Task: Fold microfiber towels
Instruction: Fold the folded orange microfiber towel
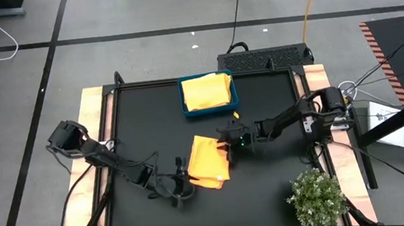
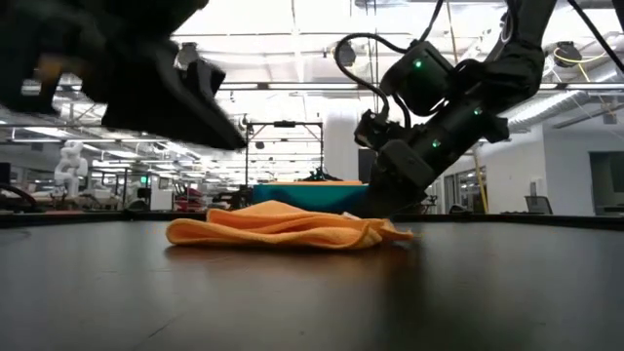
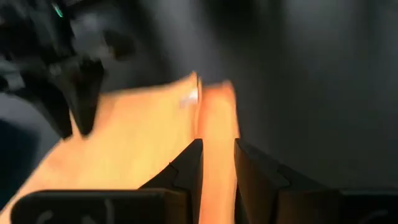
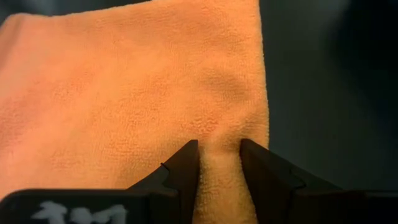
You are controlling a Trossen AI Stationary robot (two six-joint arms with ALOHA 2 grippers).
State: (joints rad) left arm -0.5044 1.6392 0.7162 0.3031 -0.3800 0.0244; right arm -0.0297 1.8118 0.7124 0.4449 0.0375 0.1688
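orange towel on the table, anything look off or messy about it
Nothing damaged or spilled. The orange towel lies folded but askew to the table edges, its layers rumpled in the low view, with the left gripper above it and the right gripper pinching an edge.

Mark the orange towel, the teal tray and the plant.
orange towel [image 1: 208, 161]: high view, middle of the folded cloth.
teal tray [image 1: 183, 100]: high view, its left rim.
plant [image 1: 317, 199]: high view, centre of the foliage.

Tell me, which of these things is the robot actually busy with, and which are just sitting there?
In the job:
- orange towel, folded on the mat
- left gripper, above the towel
- right gripper, pinching its far edge
- yellow cloth lying in the tray

Just lying about:
- teal tray
- small green plant
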